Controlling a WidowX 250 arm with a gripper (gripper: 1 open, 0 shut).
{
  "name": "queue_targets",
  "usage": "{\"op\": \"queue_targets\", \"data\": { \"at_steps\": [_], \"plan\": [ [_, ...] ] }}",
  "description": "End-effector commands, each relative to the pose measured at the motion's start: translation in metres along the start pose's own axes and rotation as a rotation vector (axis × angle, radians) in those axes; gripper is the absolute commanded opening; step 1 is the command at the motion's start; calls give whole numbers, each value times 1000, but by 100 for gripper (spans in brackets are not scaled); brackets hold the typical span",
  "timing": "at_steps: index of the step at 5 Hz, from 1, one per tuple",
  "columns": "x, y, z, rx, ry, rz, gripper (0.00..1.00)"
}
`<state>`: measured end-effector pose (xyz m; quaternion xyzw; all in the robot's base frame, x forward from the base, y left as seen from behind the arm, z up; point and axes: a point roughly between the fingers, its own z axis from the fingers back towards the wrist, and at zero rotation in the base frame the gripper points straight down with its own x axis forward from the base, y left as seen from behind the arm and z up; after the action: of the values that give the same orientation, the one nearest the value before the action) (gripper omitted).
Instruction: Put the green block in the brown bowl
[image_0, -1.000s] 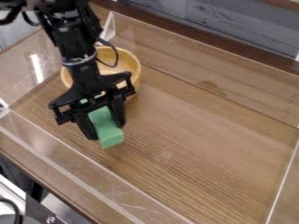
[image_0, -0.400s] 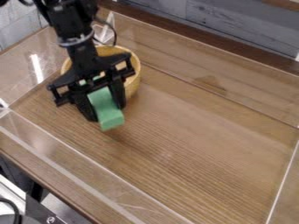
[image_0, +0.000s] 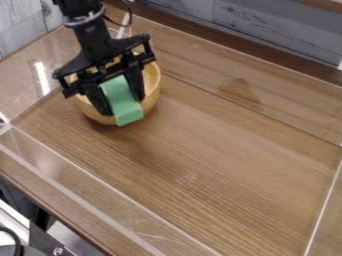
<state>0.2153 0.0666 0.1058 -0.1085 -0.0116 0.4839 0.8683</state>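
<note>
While black fingers (image_0: 115, 82) grip | green block (image_0: 122, 103): flat-faced | wooden bowl (image_0: 150, 94): round

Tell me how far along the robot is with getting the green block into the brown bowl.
Already done: the green block is off the table, gripped by the gripper. In hand: the block appears over the near part of the brown bowl, though one view cannot settle its height. Left: probably lowering it a little, opening the fingers and backing away.
</note>
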Motion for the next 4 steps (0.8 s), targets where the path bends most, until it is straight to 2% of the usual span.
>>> {"op": "queue_targets", "data": {
  "at_steps": [1,4],
  "plan": [
    [11,-7,11,-42,-46,4,0],
    [19,-7,6,-65,-56,23,0]
  ]
}}
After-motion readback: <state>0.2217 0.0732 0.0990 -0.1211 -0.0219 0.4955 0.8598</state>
